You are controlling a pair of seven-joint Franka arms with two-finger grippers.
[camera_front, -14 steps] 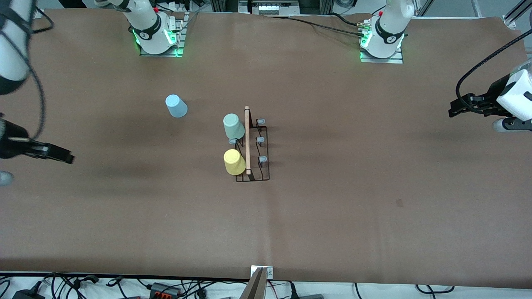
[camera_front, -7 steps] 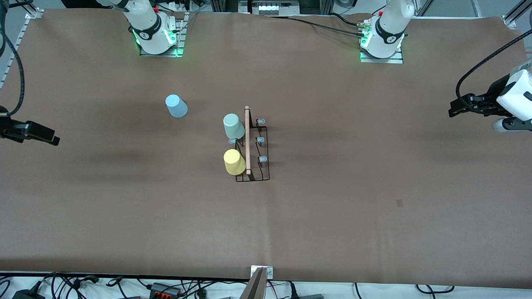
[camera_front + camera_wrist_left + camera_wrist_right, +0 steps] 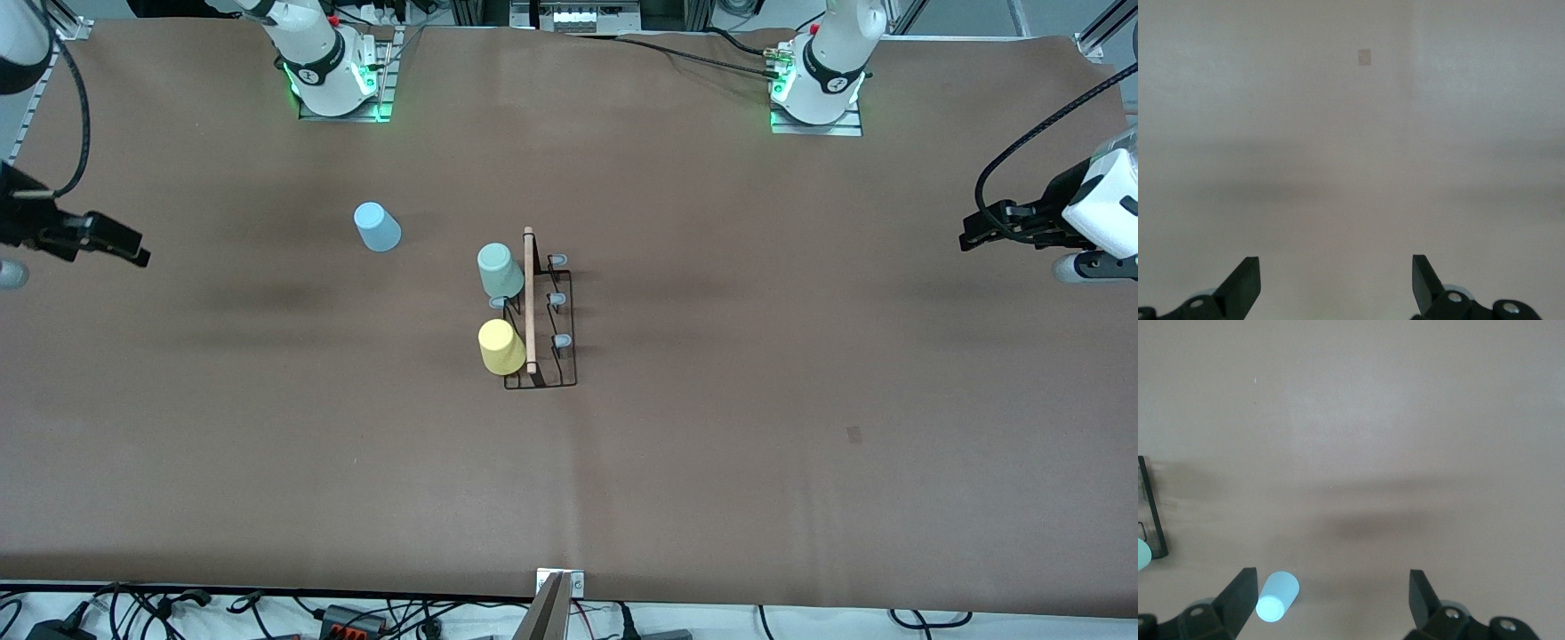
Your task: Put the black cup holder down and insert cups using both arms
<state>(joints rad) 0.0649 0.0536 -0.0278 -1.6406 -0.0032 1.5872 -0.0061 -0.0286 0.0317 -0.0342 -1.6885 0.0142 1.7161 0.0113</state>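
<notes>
The black cup holder (image 3: 544, 313) stands at mid-table, its pale wooden rod (image 3: 530, 298) on top. A mint green cup (image 3: 499, 269) and a yellow cup (image 3: 501, 347) sit upside down on its prongs, on the side toward the right arm's end. Apart from it, a light blue cup (image 3: 377, 227) stands upside down on the table. My right gripper (image 3: 133, 253) hangs open and empty over the right arm's end of the table. The right wrist view shows its gripper (image 3: 1331, 577) with the blue cup (image 3: 1277, 597) beside one finger. My left gripper (image 3: 973, 233) waits open over the other end, and the left wrist view shows it (image 3: 1335, 261) above bare table.
Brown paper covers the table, with a small dark mark (image 3: 854, 434) toward the left arm's end. The arm bases (image 3: 333, 76) (image 3: 822, 80) stand along the edge farthest from the front camera. Cables (image 3: 356, 613) and a metal bracket (image 3: 558, 582) lie at the nearest edge.
My right gripper has swung along the table's end toward the robots' bases, still open. The left arm, the cups and the holder have not moved.
</notes>
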